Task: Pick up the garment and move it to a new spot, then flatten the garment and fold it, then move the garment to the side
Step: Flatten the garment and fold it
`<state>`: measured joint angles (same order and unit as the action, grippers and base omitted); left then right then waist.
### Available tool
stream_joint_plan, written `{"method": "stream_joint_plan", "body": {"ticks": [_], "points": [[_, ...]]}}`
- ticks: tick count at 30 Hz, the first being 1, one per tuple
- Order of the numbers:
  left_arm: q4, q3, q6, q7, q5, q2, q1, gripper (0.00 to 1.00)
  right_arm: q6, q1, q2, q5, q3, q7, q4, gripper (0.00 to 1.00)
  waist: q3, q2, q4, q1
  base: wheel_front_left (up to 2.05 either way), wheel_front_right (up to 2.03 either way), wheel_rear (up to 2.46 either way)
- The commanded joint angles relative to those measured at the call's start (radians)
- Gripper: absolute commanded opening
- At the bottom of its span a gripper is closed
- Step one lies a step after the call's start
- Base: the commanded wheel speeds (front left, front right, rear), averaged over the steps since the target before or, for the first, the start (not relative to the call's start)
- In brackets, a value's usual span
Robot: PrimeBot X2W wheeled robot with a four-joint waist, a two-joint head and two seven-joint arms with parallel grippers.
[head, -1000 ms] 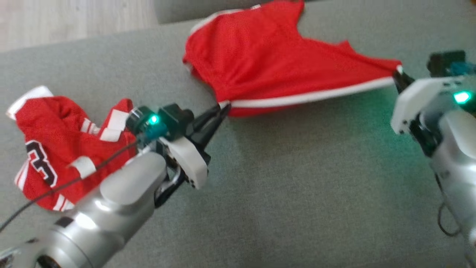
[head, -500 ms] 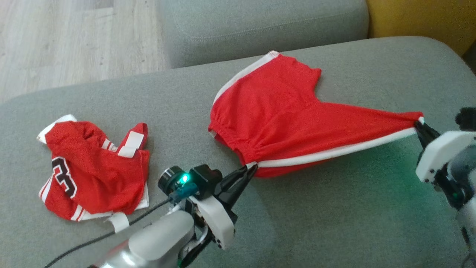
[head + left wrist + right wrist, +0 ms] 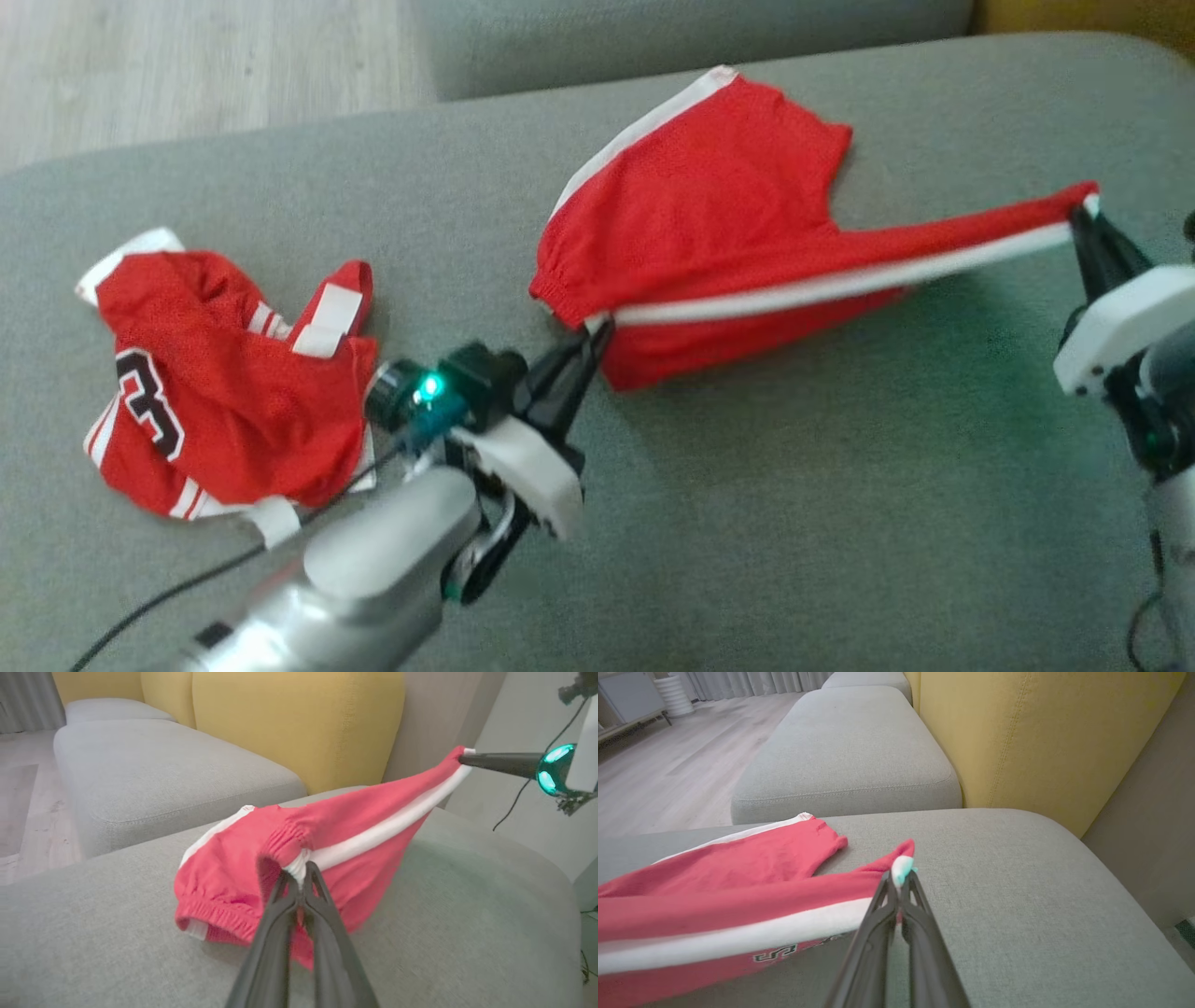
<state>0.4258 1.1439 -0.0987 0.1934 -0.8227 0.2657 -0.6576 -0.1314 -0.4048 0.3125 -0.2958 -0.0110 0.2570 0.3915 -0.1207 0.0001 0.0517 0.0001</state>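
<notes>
The garment [image 3: 709,205] is a pair of red shorts with white side stripes, stretched between both grippers above the grey cushion [image 3: 766,523]. My left gripper [image 3: 597,329] is shut on the waistband end [image 3: 299,861] at the white stripe. At the right, my right gripper [image 3: 1083,217] is shut on the leg hem [image 3: 902,864], held a little higher. The far leg [image 3: 752,856] still lies on the cushion. The stripe [image 3: 387,828] runs taut between the two grips.
A crumpled red jersey [image 3: 224,373] with a black number lies on the cushion at the left, close behind my left arm. A second grey cushion [image 3: 850,760] sits beyond, a yellow backrest [image 3: 1041,732] to the right, and wooden floor [image 3: 187,65] at the far left.
The head camera has shifted. Both grippers keep their grip, and the right one has risen, pulling the near leg tighter and lifting more of the shorts off the cushion.
</notes>
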Motion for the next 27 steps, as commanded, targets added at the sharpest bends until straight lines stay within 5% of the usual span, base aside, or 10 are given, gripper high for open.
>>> {"method": "stream_joint_plan", "body": {"ticks": [1, 9, 27], "points": [[-0.013, -0.052, -0.01, 0.011, -0.008, 0.011, -0.066, 0.0, 0.001, -0.057, 0.009, 0.015, -0.002, -0.001, -0.042, 0.0, -0.027, -0.0001, -0.015, -0.0001, 0.0, 0.0, 0.0], [0.063, -0.106, -0.026, 0.027, -0.02, -0.042, -0.152, 0.0, 0.001, -0.236, -0.02, 0.103, 0.011, -0.039, 0.023, 0.0, -0.113, -0.0001, -0.063, -0.0001, 0.0, 0.0, 0.0], [0.287, -0.112, 0.001, 0.035, -0.006, -0.186, -0.355, 0.0, 0.001, -0.671, -0.01, 0.208, 0.133, -0.211, 0.473, 0.0, -0.341, -0.0001, -0.191, -0.0001, 0.0, 0.0, 0.0]]}}
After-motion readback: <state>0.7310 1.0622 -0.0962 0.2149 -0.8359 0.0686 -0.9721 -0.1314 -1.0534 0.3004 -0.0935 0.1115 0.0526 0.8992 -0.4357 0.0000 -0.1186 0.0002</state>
